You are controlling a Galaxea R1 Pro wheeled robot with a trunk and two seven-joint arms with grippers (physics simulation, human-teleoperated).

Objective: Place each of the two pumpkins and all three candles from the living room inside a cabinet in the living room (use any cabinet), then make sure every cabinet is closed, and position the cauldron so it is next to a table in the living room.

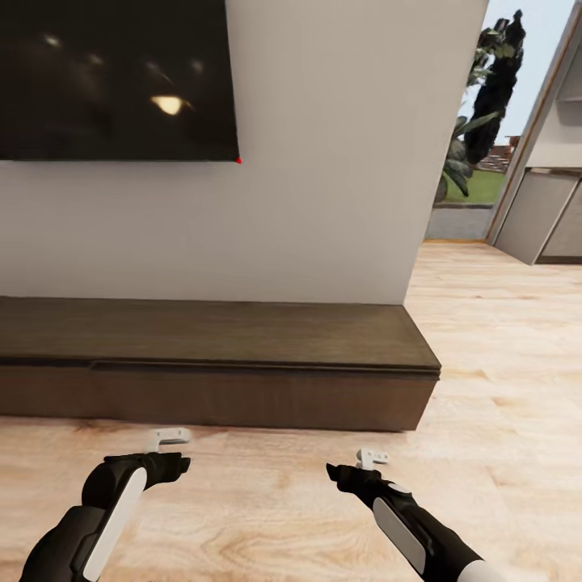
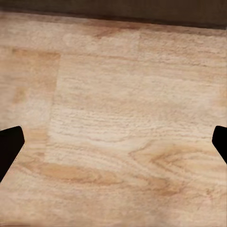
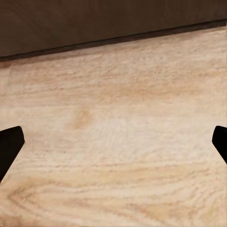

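Near: left gripper (image 1: 179,466) and right gripper (image 1: 333,471) hang low over bare wood floor (image 1: 267,501), fingers spread wide, holding nothing, probably readied for the drawers. Beyond: cabinet (image 1: 218,356) against the wall, apparently shut. Far above-left: dark TV (image 1: 113,77).

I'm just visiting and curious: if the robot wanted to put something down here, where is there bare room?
The flat top of the long, low dark-brown wooden cabinet under the black wall screen is bare along its visible length. The pale wood-plank floor between the cabinet front and the open left gripper and right gripper is bare too, as is the floor stretching right toward the doorway. Nothing looks crowded.
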